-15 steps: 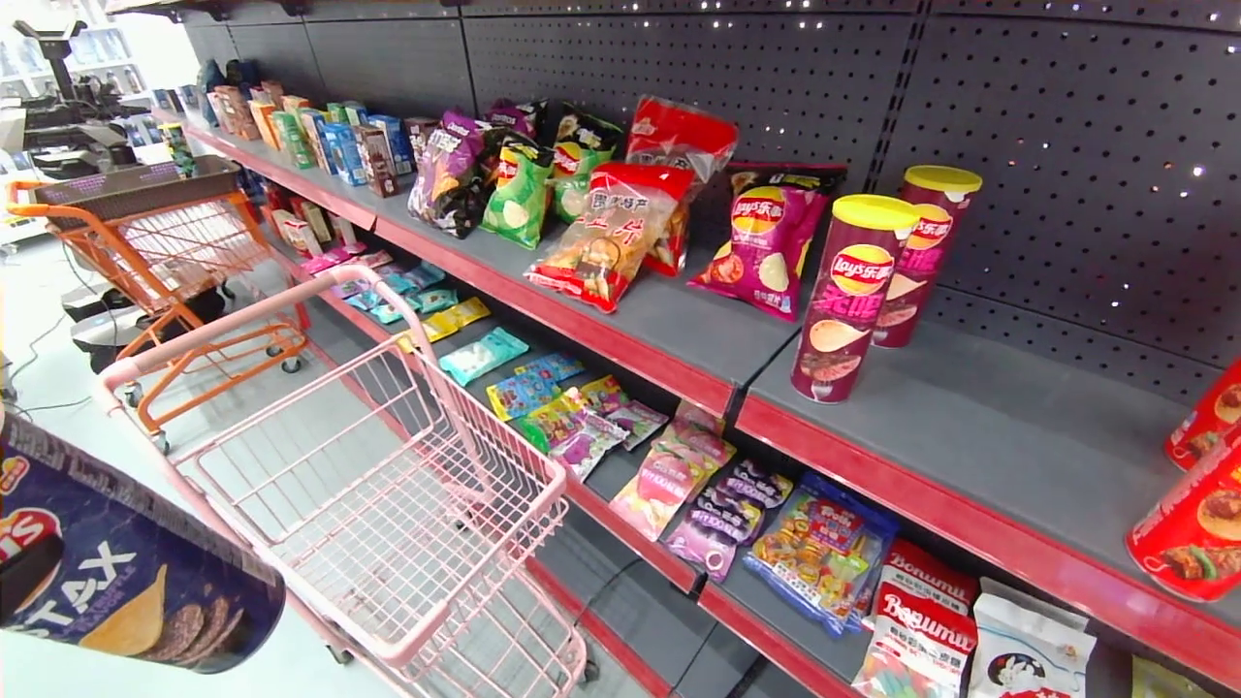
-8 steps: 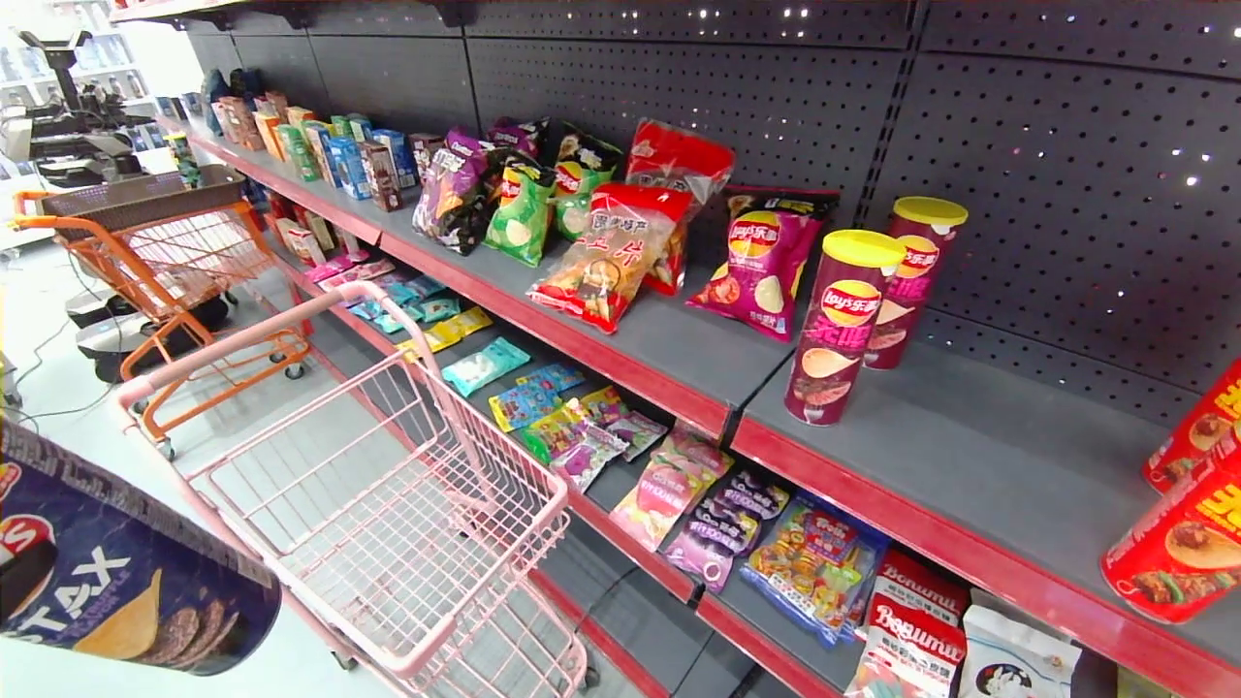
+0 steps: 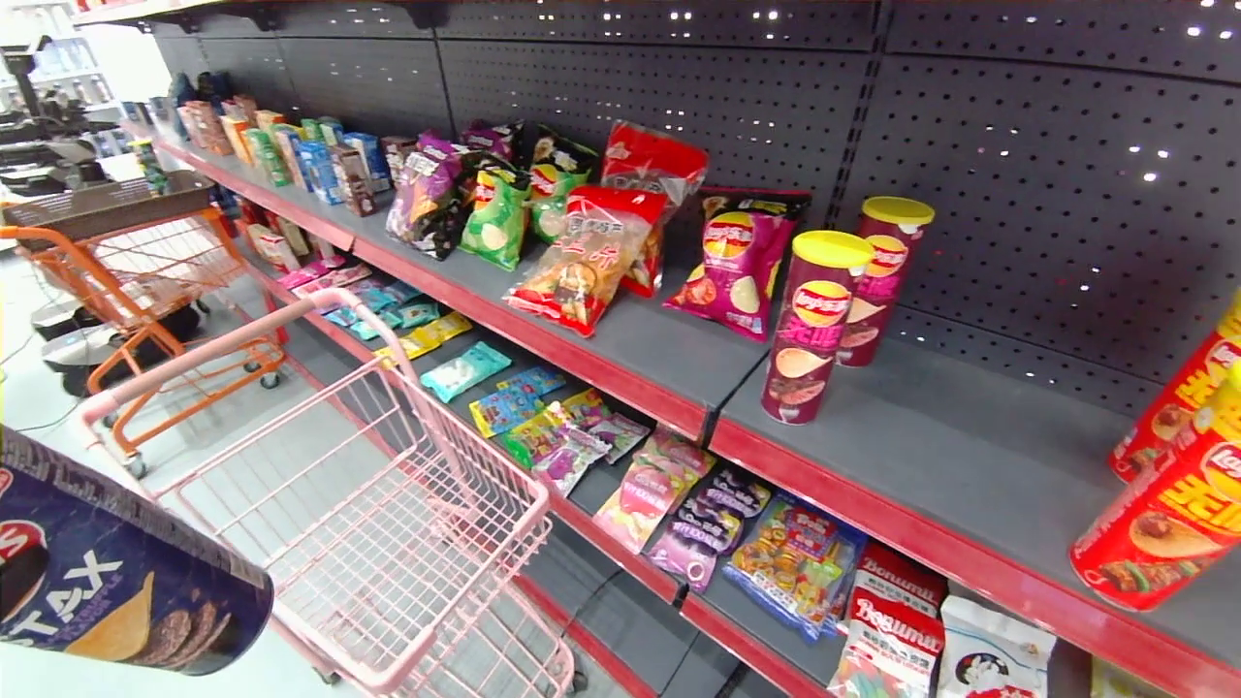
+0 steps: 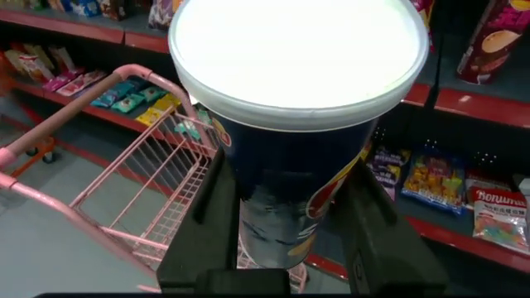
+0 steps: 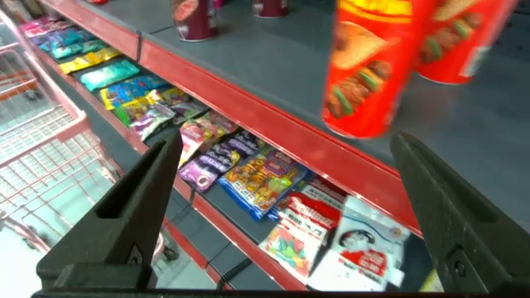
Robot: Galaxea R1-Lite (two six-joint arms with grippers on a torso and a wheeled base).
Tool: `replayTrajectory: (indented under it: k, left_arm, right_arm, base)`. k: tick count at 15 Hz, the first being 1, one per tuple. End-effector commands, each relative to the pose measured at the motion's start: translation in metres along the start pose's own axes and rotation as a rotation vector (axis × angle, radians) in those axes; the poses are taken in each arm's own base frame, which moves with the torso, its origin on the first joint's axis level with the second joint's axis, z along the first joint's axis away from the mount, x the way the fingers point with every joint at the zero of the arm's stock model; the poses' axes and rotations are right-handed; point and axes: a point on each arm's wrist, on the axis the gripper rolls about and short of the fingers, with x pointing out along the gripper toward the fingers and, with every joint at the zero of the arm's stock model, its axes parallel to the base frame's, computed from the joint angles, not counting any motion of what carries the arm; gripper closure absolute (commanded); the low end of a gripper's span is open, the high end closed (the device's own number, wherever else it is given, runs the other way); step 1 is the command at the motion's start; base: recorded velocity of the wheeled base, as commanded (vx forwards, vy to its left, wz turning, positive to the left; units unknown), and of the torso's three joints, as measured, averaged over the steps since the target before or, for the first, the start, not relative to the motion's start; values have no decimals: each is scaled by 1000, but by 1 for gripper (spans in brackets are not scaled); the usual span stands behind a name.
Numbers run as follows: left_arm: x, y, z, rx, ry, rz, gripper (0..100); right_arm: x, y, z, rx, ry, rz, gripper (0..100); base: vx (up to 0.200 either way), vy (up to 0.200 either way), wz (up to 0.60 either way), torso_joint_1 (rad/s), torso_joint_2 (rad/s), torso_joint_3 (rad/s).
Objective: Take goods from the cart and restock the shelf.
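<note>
Nearest to us, the left end effector (image 4: 290, 165) is clamped on the dark blue can (image 4: 298, 50), with one dark finger on each side of its body. The left wrist view looks onto the can's white lid. The head view shows its label instead, with white lettering, a pale chip and dark round biscuits. We hold the can off the shelf, to the left of the pink cart (image 3: 368, 523), whose wire basket sits just below it.

The right end effector (image 5: 286, 142) has its fingers wide apart and nothing between them. It hangs before the red front edge of the shelf (image 3: 921, 456). Beyond it stand red cans (image 3: 1154, 514) with pictured food on their labels.

Farther along the same board are two maroon cans (image 3: 810, 330) with yellow lids, then chip bags (image 3: 582, 257) in red, magenta and green. Packets (image 3: 679, 485) lie flat on the lower shelf. The orange cart (image 3: 136, 281) stands farthest off.
</note>
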Motion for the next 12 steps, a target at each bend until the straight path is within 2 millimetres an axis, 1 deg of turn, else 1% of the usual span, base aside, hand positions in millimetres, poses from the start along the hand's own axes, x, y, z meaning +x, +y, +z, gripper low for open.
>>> replayTrajectory:
  k: [1, 6, 8, 9, 12]
  left_arm:
    - [-1, 0, 0, 1, -4, -1, 100]
    - [-4, -1, 0, 4, -17, -9, 100]
    - [-8, -2, -2, 1, -13, -2, 100]
    - [-15, -4, -4, -6, 21, -1, 100]
    - [-21, -5, -5, -41, 55, -11, 100]
  right_arm:
    - [0, 0, 0, 0, 2, 1, 0]
    - [0, 0, 0, 0, 2, 5, 0]
    - [0, 0, 0, 0, 2, 5, 0]
    - [0, 0, 0, 0, 2, 5, 0]
    - [0, 0, 0, -2, 2, 5, 0]
  base:
    - [0, 0, -600, -2, 2, 2]
    - [0, 0, -600, 6, 0, 4]
    - [0, 0, -600, 2, 10, 5]
    - [0, 0, -600, -2, -2, 2]
    - [0, 0, -600, 4, 5, 6]
